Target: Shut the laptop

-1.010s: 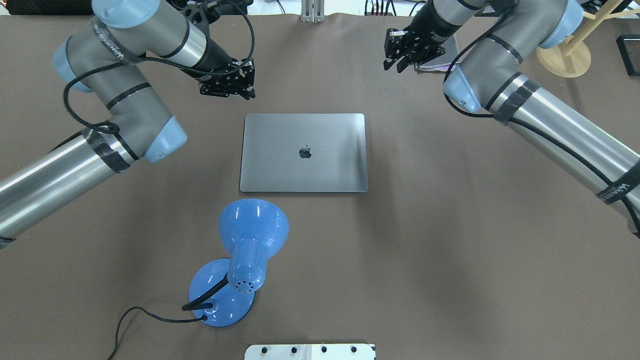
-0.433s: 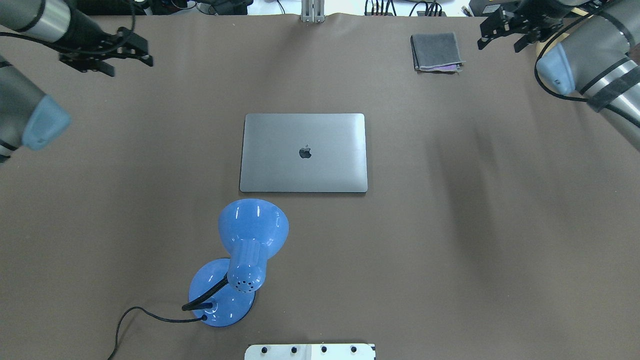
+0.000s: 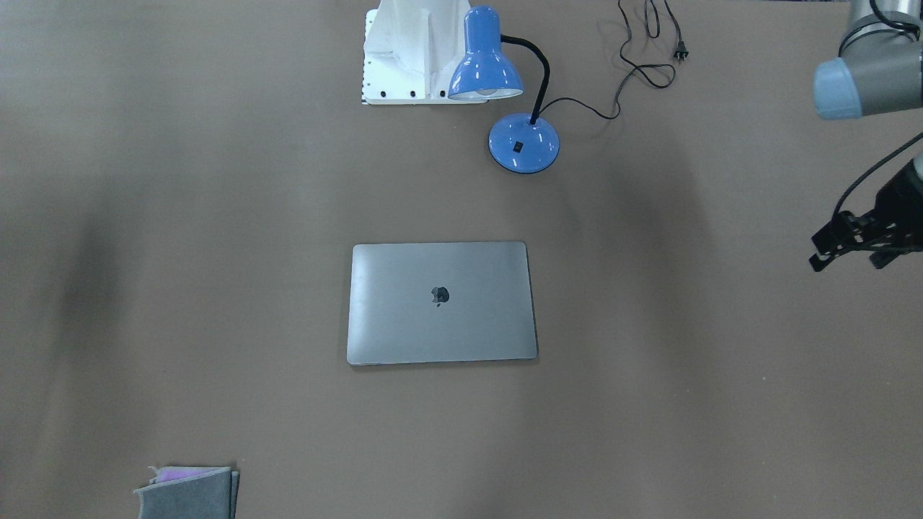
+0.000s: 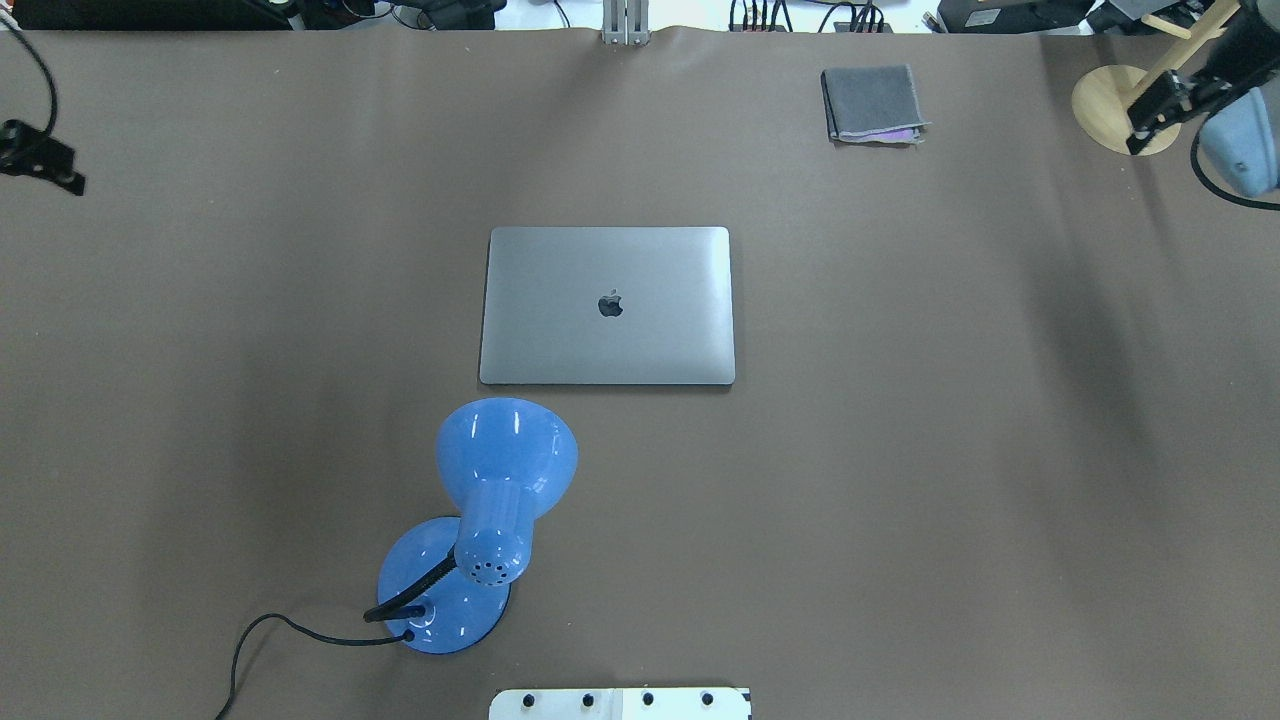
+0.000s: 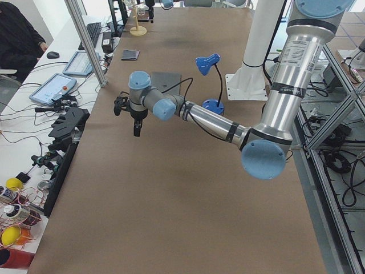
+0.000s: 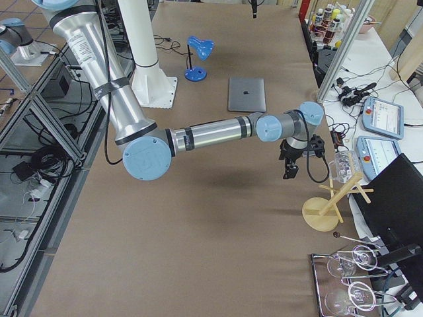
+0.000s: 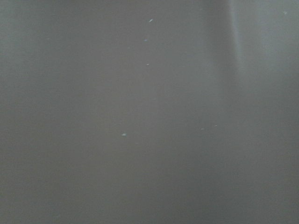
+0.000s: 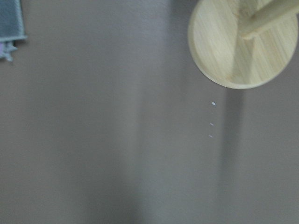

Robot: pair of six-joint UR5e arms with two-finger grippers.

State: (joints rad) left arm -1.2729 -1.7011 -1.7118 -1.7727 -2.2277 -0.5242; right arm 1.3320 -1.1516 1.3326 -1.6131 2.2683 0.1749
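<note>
The space-grey laptop (image 4: 607,330) lies shut and flat in the middle of the table, lid down with the dark apple logo facing up; it also shows in the front view (image 3: 441,324). My left gripper (image 3: 849,261) hovers far off at the table's left side, fingers apart and empty; in the overhead view only a bit of it (image 4: 45,165) shows at the left edge. My right gripper (image 4: 1150,115) is at the far right corner, over the wooden stand, only partly shown. Neither gripper is near the laptop. The left wrist view shows only table surface; the right one also shows the wooden stand and a corner of the grey cloth.
A blue desk lamp (image 4: 490,500) stands just in front of the laptop, its cord trailing left. A folded grey cloth (image 4: 872,103) lies at the back right. A round wooden stand (image 4: 1105,110) sits at the far right corner. A white base plate (image 4: 620,703) is at the near edge.
Both arms have swung outward from the laptop's back corners to the table's left and right edges. The laptop has stayed shut and still.
</note>
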